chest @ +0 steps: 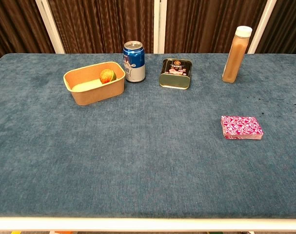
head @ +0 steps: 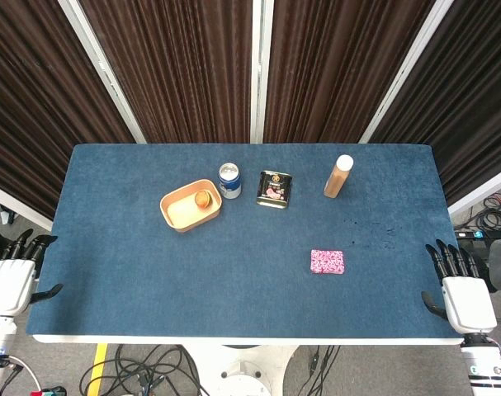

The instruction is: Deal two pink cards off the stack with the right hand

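A stack of pink patterned cards [head: 327,261] [chest: 241,127] lies flat on the blue table, right of centre and toward the front. My right hand [head: 461,289] hangs off the table's right edge, well to the right of the stack, fingers spread and holding nothing. My left hand [head: 12,276] sits off the left edge, fingers apart and empty. Neither hand shows in the chest view.
At the back stand a tan paper bowl [head: 191,205] [chest: 94,83] with a small fruit in it, a blue drink can [head: 229,180] [chest: 133,61], a dark tin [head: 274,189] [chest: 175,73] and a brown bottle with a white cap [head: 338,176] [chest: 235,54].
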